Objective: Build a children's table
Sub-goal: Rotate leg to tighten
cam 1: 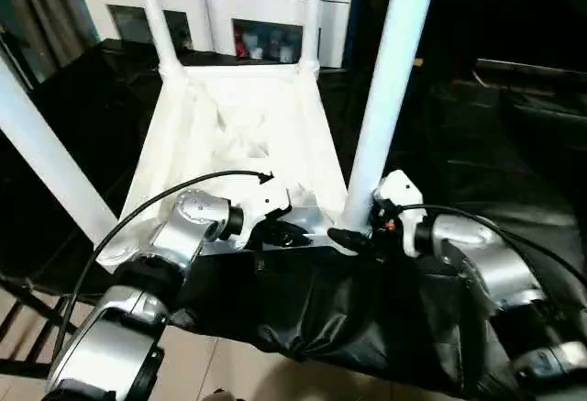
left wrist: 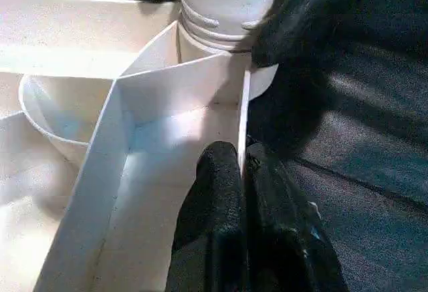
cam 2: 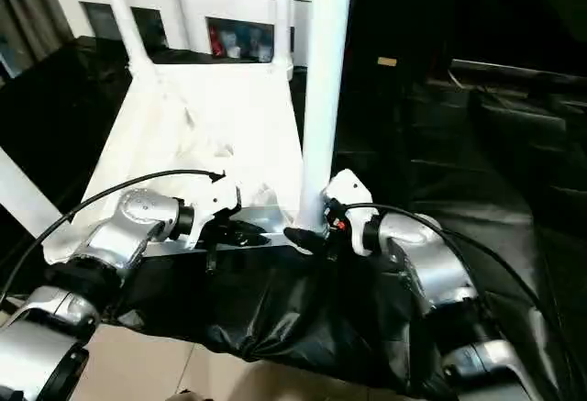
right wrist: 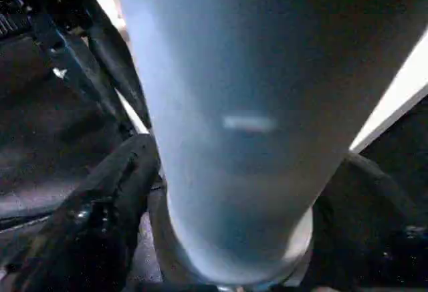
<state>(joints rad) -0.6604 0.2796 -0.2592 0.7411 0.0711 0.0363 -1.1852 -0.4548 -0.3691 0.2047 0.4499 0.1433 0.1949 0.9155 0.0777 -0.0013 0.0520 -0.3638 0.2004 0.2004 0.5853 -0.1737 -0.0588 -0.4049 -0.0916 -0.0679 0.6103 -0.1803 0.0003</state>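
we see the upturned tabletop (cam 1: 240,135) on the black table (cam 1: 477,144), our left fingers (left wrist: 231,218) pinching its near rib, our right fingers (right wrist: 107,212) spread around the near-right leg (cam 1: 390,80).

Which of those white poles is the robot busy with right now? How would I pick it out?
Find the white tabletop lying upside down on the black work table. Four white legs rise from its corners; the one you want, the near-right leg, stands closest to the robot. Unlike the others, the right end effector straddles its base.
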